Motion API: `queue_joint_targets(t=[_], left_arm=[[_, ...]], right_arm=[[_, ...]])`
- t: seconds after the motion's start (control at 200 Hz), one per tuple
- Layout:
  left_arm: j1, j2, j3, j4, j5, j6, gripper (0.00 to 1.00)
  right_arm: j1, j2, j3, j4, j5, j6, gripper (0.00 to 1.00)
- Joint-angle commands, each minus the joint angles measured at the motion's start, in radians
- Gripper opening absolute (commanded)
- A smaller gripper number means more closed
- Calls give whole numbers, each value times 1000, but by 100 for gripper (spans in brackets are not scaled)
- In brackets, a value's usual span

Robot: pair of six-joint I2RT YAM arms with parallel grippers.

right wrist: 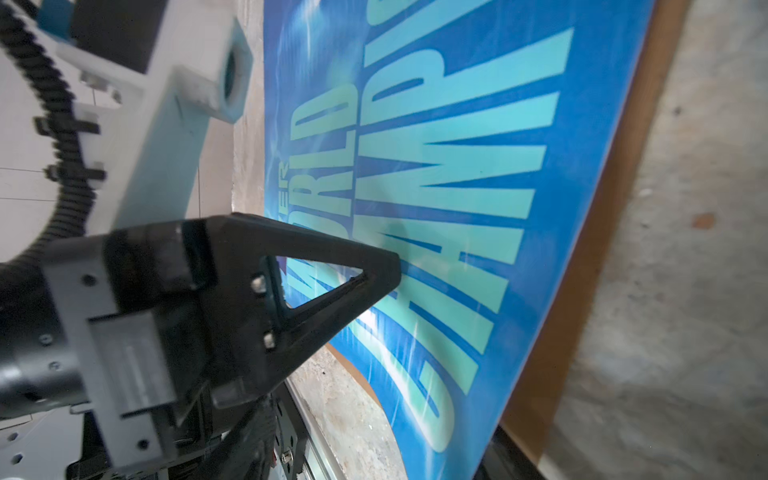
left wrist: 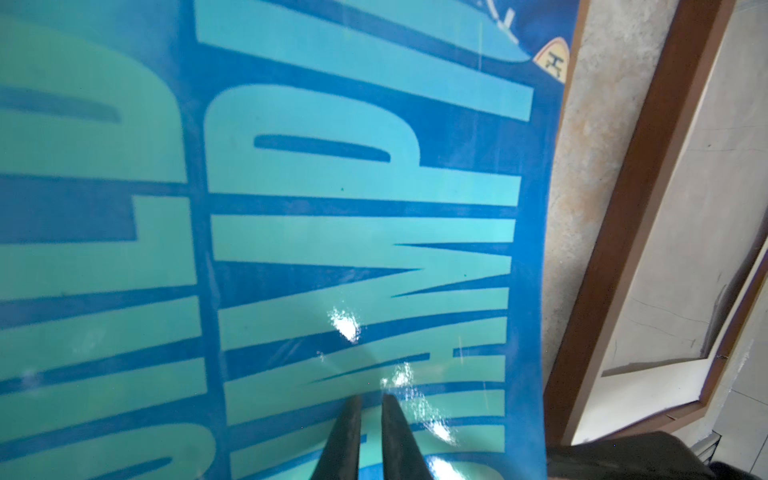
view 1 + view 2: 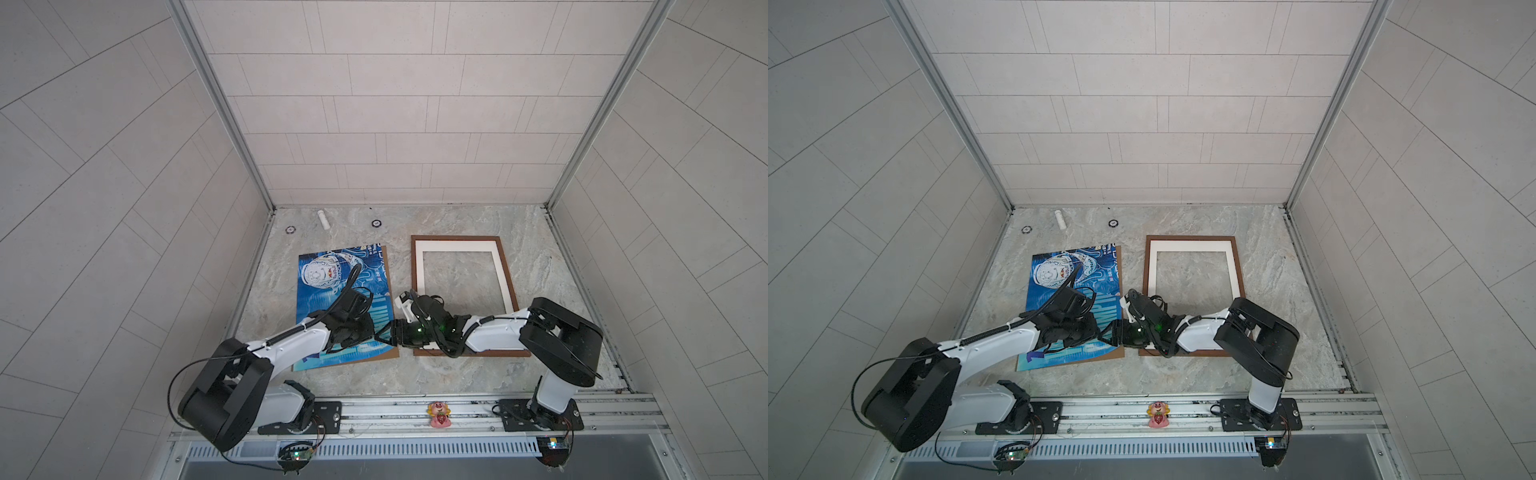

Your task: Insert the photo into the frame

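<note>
The photo (image 3: 328, 270) (image 3: 1059, 270), a blue poster with a white helmet and teal letters, lies left of centre on a brown backing board (image 3: 374, 358). My left gripper (image 3: 368, 328) (image 2: 370, 401) is shut, and its tips rest on the photo's (image 2: 353, 208) lettering with nothing between them. My right gripper (image 3: 382, 334) reaches leftward, open, its jaws astride the photo's (image 1: 457, 166) near right edge, where the corner curls up. One right finger (image 1: 511, 457) shows by the board's edge. The dark brown frame (image 3: 455, 237) (image 2: 648, 166) lies to the right and holds a cream mat (image 3: 457, 245).
A white tube (image 3: 323, 219) and two small round discs (image 3: 289, 229) (image 3: 376, 223) lie near the back wall. A pink toy (image 3: 439, 413) sits on the front rail. Tiled walls close in the marble table (image 3: 540, 257) on three sides.
</note>
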Motion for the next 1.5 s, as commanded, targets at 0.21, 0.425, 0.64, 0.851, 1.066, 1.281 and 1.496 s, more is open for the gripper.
queue_joint_targets(t=[0.21,0.425,0.64,0.851,1.066,1.281,1.496], left_arm=[[-4,7,-61,-149,-9,-10,18],[-3,9,-43,-158,24,1,18],[19,-27,115,-328,8,64,25],[61,-51,326,-508,-2,109,59],[104,-19,465,-496,-64,110,71],[141,122,614,-561,-57,223,74],[149,215,665,-517,-92,235,78]], right_arm=[[-4,70,19,52,23,9,36],[-4,102,36,39,36,-13,5],[15,15,49,-166,162,-152,0],[87,-92,82,-364,379,-292,0],[154,-106,114,-439,493,-350,0],[221,-104,196,-564,594,-412,0],[284,-129,225,-615,700,-462,0]])
